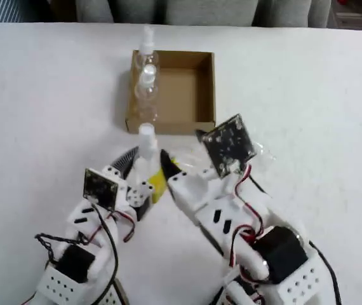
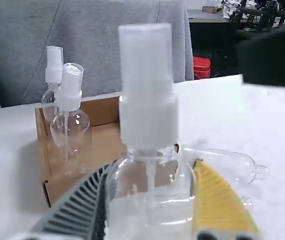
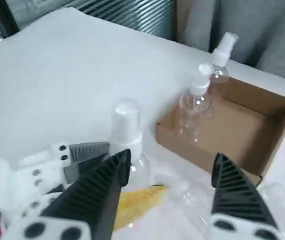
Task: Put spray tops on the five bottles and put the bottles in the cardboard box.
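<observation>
With left gripper pinching the capped bottle upright just outside the near wall of the cardboard box, and right gripper gaping beside it, lift over the rim, keep vertical, lower next to the two bottles inside.

capped bottle in left pincer

Left arm and right arm: white shells, black motor blocks, red and black cables. Left gripper: one grey ribbed finger, one yellow. Right gripper: two black pointed ribbed fingers. A black square circuit board sits behind each gripper.
</observation>
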Motion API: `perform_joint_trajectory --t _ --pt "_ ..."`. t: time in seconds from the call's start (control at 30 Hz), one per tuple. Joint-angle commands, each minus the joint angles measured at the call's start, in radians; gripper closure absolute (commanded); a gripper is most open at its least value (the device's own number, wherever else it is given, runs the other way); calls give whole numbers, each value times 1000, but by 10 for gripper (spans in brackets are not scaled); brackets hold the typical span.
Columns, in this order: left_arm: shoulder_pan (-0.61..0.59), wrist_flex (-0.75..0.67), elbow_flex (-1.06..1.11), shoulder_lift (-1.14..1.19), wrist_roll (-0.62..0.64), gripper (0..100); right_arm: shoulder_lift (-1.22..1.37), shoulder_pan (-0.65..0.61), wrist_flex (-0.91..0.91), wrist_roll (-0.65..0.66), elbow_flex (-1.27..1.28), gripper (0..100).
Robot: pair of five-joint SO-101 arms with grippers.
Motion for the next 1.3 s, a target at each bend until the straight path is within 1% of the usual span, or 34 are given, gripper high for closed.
perform_joint_trajectory --t 0.0,0.13,0.3,0.47,0.53,0.73,0.93,1.07,1.13,1.27 --pt "-10 -38 -3 -13 -15 978 2 110 -53 14 86 773" --pt "-10 -38 -3 -13 -17 978 -5 206 -174 14 265 773" --pt "-10 -37 -3 -13 -17 978 2 305 -403 8 456 773" --pt "-10 -37 -3 -12 -17 978 4 314 -622 6 632 773" --pt "-10 -35 -3 -12 -17 978 1 320 -680 6 686 773" --pt "-4 -28 -3 -10 -11 978 -5 320 -693 6 730 773" --pt "-10 -20 -3 -10 -15 978 -7 282 -690 6 741 773" --pt "-10 37 -3 -10 -17 978 -7 277 -688 6 744 774" --pt "-10 52 -3 -10 -17 978 -7 277 -688 5 746 808" --pt "-10 58 -3 -10 -17 978 -7 277 -688 6 747 982"
